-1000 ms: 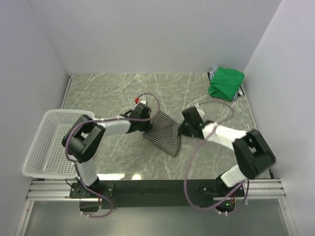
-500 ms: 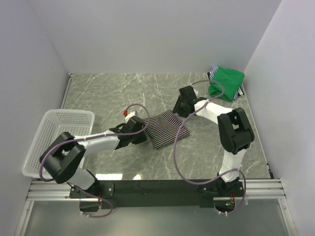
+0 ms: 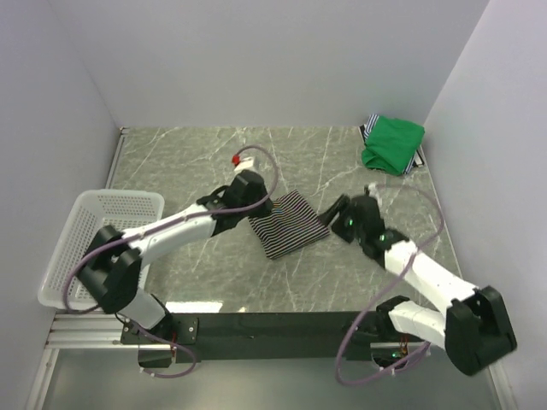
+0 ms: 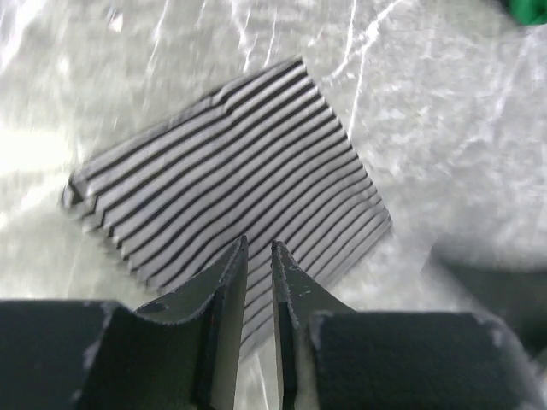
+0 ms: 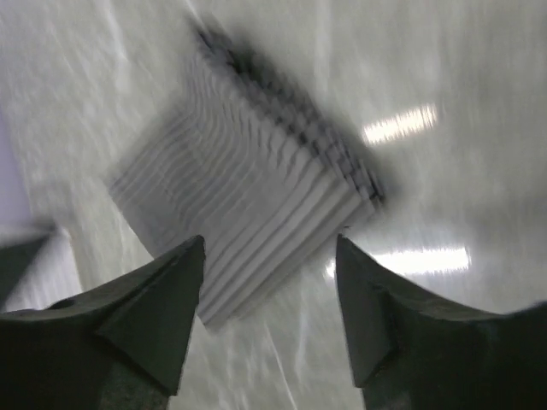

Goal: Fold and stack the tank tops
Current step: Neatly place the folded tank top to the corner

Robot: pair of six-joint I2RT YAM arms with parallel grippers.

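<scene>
Grey marbled tabletop (image 3: 197, 162) bears a white plastic mesh basket (image 3: 120, 196) at left, a folded black-and-white striped tank top (image 3: 289, 224) flat at centre, and a bright green tank top (image 3: 393, 143) bunched far right. At the striped top's left edge the left gripper (image 4: 259, 248) is narrowly parted and empty; the right gripper (image 5: 269, 243), just beside its right edge, gapes wide, empty.

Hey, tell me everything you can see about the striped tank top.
The striped tank top is soft cloth with fine black-and-white stripes, folded into a rough square, several layers showing at one edge. It lies flat on the marble table, turned cornerwise. The left pincer hovers over its edge, contact unclear; the right pincer stands open nearby.
</scene>
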